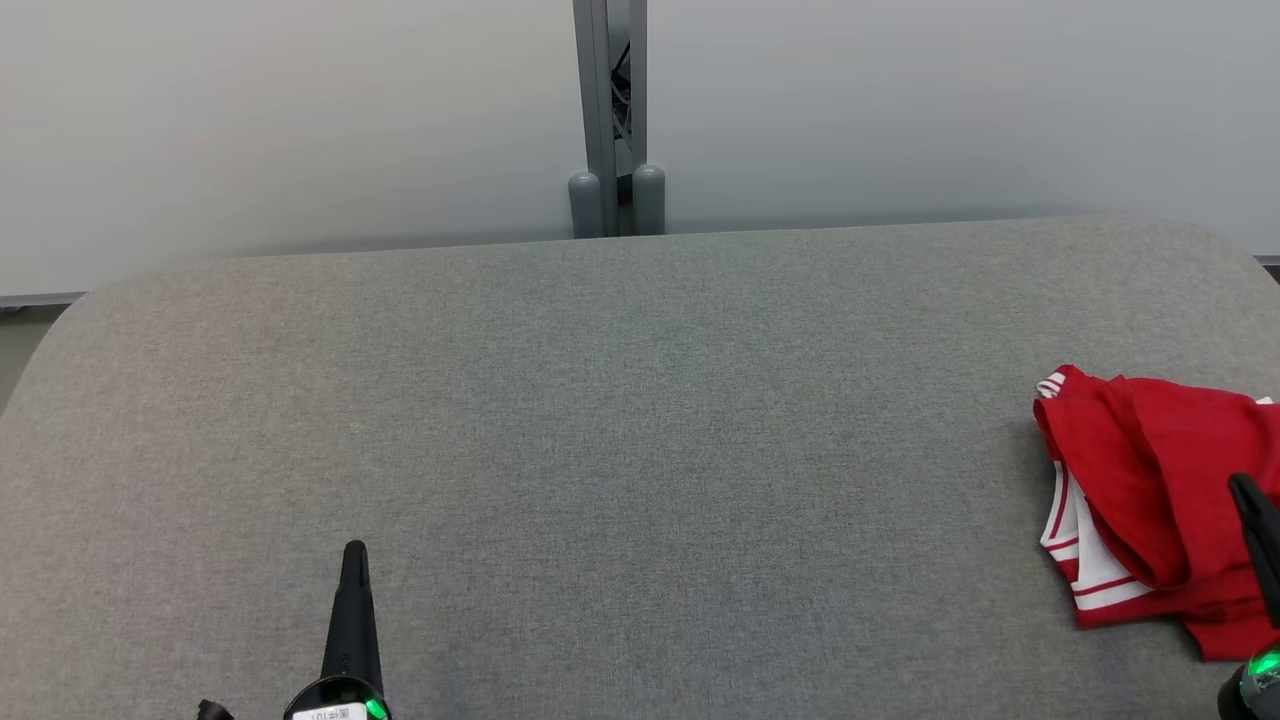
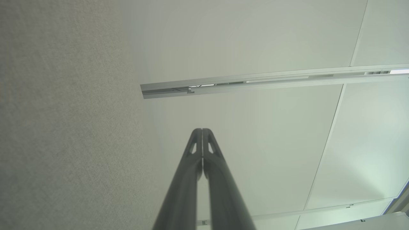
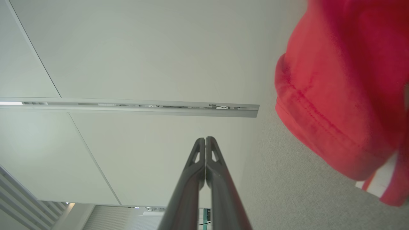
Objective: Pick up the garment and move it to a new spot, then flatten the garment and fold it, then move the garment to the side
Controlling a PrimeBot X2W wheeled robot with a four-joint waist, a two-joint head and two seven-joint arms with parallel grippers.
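Note:
A red garment [image 1: 1150,490] with white striped trim lies crumpled at the right edge of the grey padded table [image 1: 620,430]. My right gripper [image 1: 1243,484] is shut with nothing in it, its dark tip standing over the garment's near right part in the head view. In the right wrist view the shut right gripper [image 3: 205,139] points past the table's edge, with a red fold of the garment [image 3: 338,83] close at the upper right. My left gripper [image 1: 355,548] is shut and empty at the lower left, far from the garment; the left wrist view shows its tips [image 2: 202,130] pressed together.
A grey metal post [image 1: 612,110] with two rounded feet stands behind the table's far edge, in front of a pale wall. The table's rounded corners fall away at the far left and far right.

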